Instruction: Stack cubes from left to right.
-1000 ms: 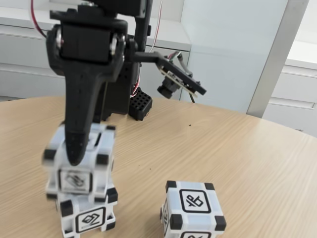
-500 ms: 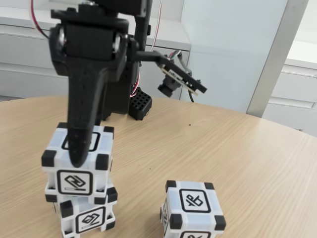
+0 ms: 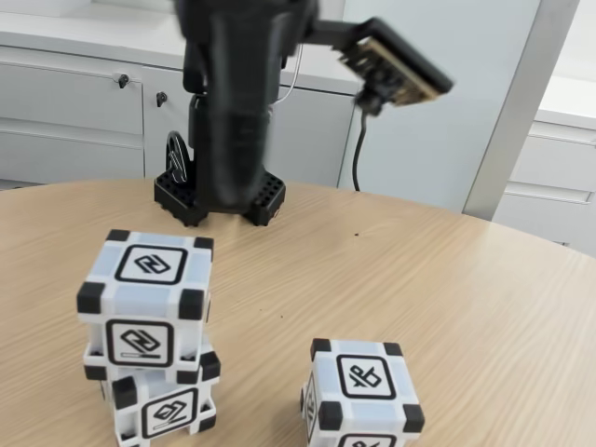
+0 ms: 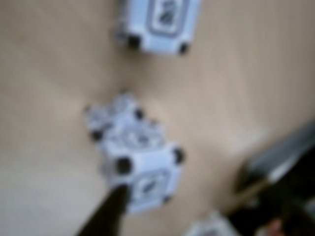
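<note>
1. In the fixed view, two cubes are stacked at lower left: the top cube (image 3: 145, 298) sits on the bottom cube (image 3: 161, 402), slightly skewed against it. The third cube (image 3: 361, 395) stands alone on the table (image 3: 447, 279), well apart to the right.
2. The gripper (image 3: 228, 182) is seen blurred, raised above and behind the stack, touching nothing. Whether the jaws are parted or closed cannot be told; nothing is held.
3. The third cube lies down and to the right of the gripper in the fixed view; being cubic, it offers no long axis. In the wrist view the stack (image 4: 138, 157) is blurred at centre, the third cube (image 4: 160, 22) at the top edge.
4. Half a second earlier, the finger rested on the top cube; it has since been lifted clear, and the stack has stayed put.
</note>
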